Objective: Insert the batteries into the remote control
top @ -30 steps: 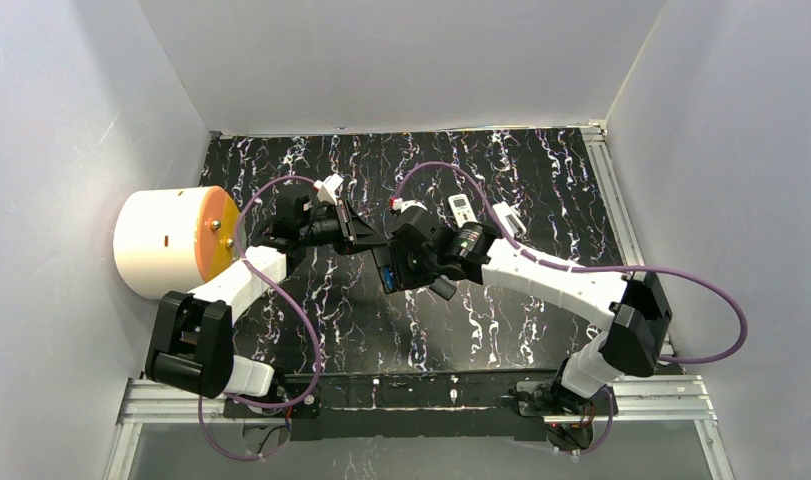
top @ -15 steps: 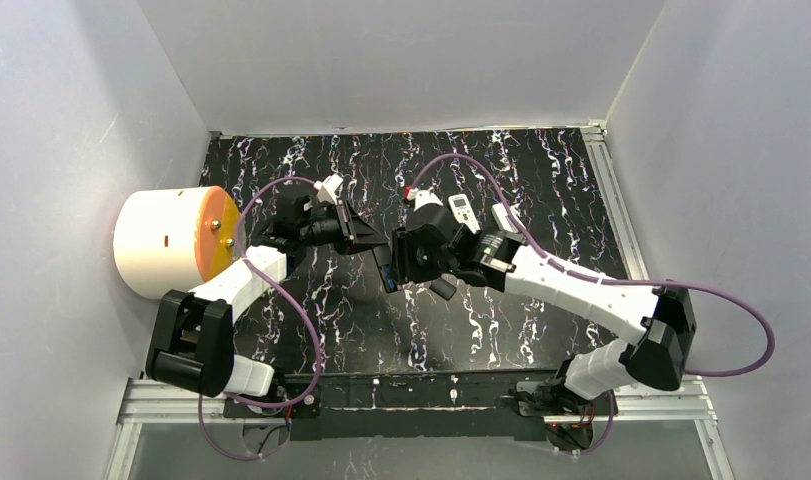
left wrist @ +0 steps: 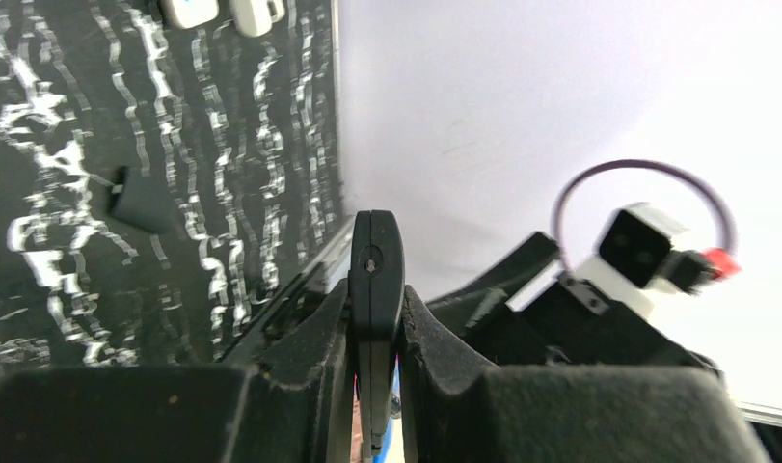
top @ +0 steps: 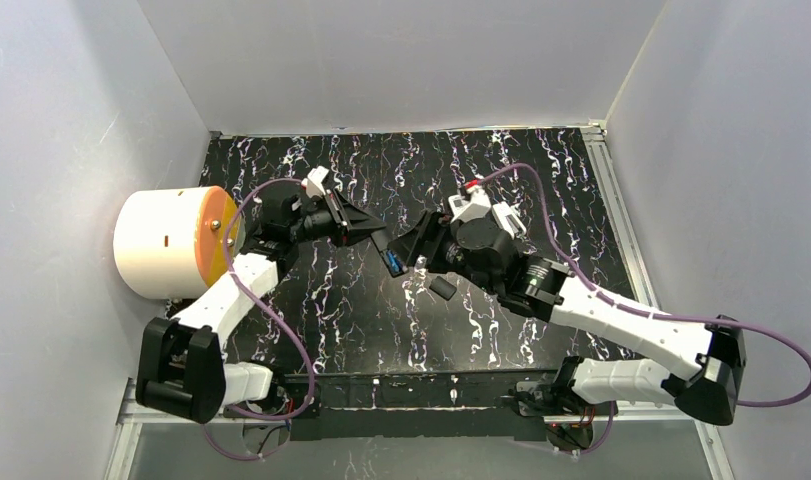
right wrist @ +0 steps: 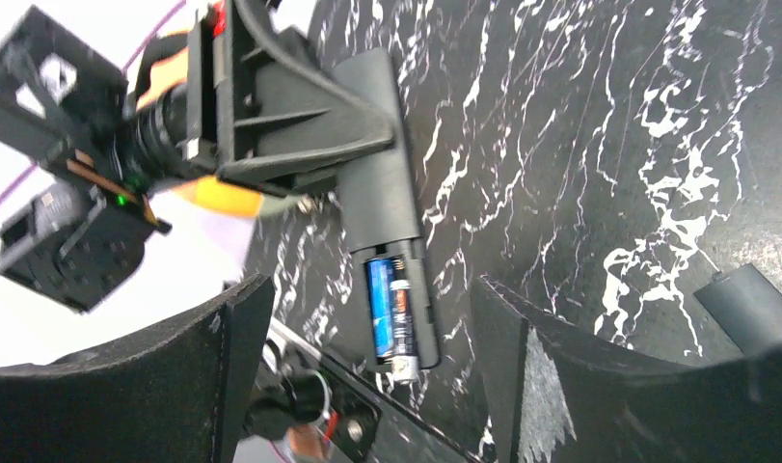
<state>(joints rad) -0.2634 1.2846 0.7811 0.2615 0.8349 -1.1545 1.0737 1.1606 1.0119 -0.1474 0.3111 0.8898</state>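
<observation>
Battery first: blue battery point(right wrist: 391, 307) is sitting lengthwise in the open compartment of the remote control point(right wrist: 382, 164), right in front of the right gripper point(right wrist: 367, 289) and centred between its two fingers in the wrist view. It is looking seated, metal end toward the spring at the compartment's near end. The slot beside it is holding a second, silvery battery, its end sticking out a little. No green or dark battery is showing anywhere.

The remote is hanging in the air, black and edge-on. The left gripper point(left wrist: 375, 328) is clamping it tight across its thin sides with the jaws nearly closed. That is probably so the open back is facing the other arm and the body is not shifting under a push.

The right gripper is standing wide open and holding nothing. From above, its tips are sitting just off the remote's compartment end, not touching. My read is that it has just let go of the second cell and is staying close to press it in.

The battery cover point(right wrist: 753, 304) is lying flat on the table point(top: 541, 160), below and to the side of the right gripper. It is likely parked there so the compartment is staying exposed.

A white drum point(top: 166, 240) with an orange face is sitting well behind the left gripper and is not taking part.

Risk: the loaded cells are facing sideways, so a bump could be popping them out.
</observation>
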